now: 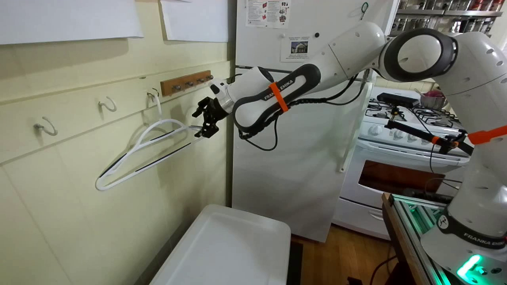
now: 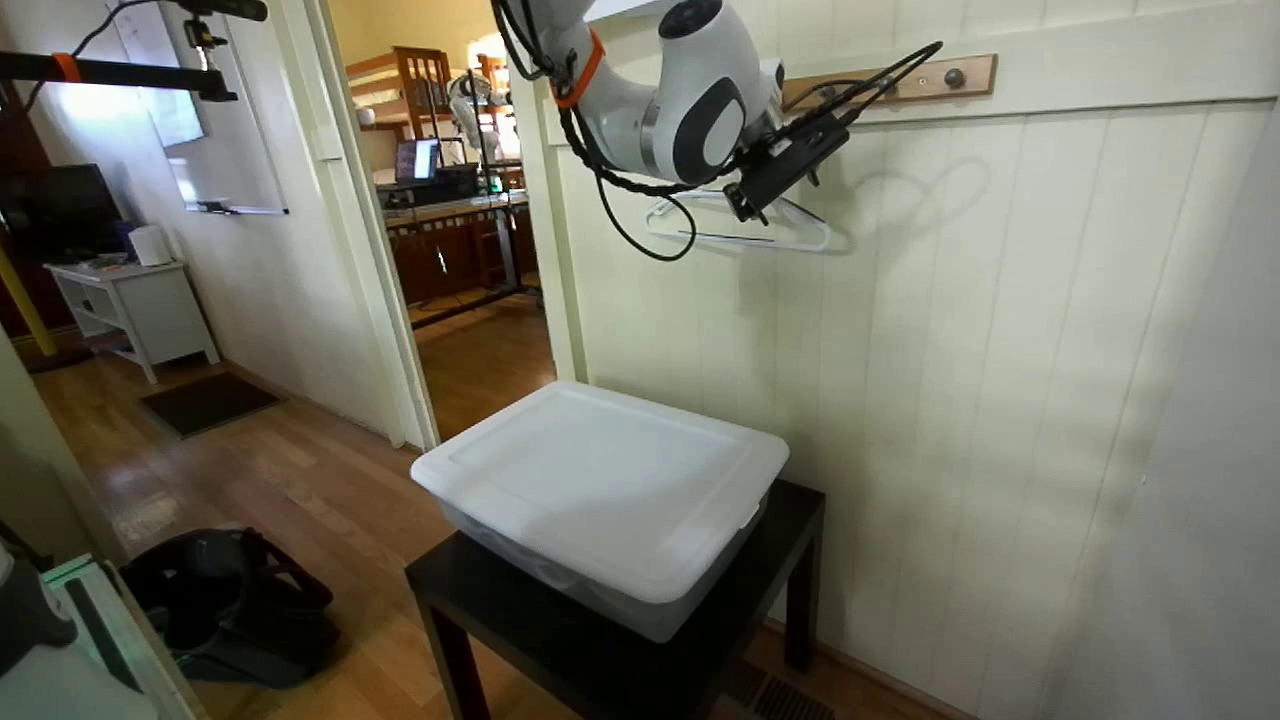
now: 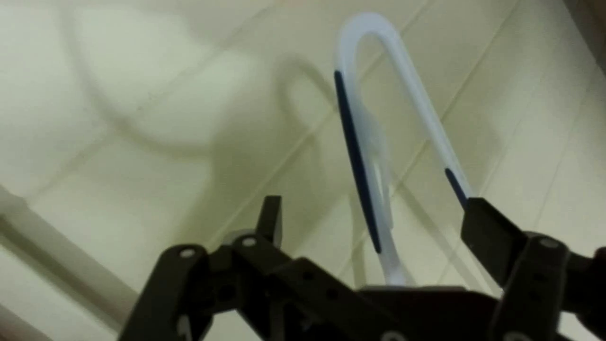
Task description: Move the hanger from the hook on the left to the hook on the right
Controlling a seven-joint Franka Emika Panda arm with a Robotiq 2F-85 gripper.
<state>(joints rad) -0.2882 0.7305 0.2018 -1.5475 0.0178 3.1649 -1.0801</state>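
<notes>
My arm (image 1: pixel 360 45), one, white, seen in both exterior views; base (image 1: pixel 461 239), also white, green light (image 1: pixel 469 266) lit; column (image 1: pixel 477 93) rising upright above it, then bent over at a high dark-ringed joint (image 1: pixel 419 57); forearm (image 1: pixel 330 61) sloping downward from that bend; wrist (image 1: pixel 255 85) at the low end; gripper (image 3: pixel 375 210), one, black, beyond the wrist; jaws standing apart; both fingers (image 3: pixel 492 234) showing in my wrist view, a wide gap between their tips.

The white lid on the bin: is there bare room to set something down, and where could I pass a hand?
The white lid is bare from edge to edge. A hand could probably pass along the bare wall above it and below the hanger. Higher up is crowded: the gripper is at the hanger's end, below the wooden peg rack.
</notes>
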